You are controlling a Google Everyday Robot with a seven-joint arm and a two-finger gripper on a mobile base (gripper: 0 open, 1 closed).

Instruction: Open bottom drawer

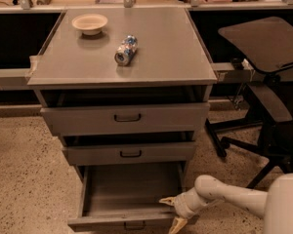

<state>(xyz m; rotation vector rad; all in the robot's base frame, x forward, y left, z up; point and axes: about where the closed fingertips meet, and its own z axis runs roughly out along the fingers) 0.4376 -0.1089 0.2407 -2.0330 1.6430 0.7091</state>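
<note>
Pulling looks nearly done: the grey metal bottom drawer [132, 191], at six o'clock, stands well out with its shallow tray exposed. The white two-finger gripper [172, 212], at five o'clock, straddles the drawer front's right end, fingers spread. Next move is likely lifting clear.

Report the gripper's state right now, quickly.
Gripper: open, holding nothing, low at the right end of the pulled-out bottom drawer, with one finger above the drawer's front panel and one in front of it.
</note>
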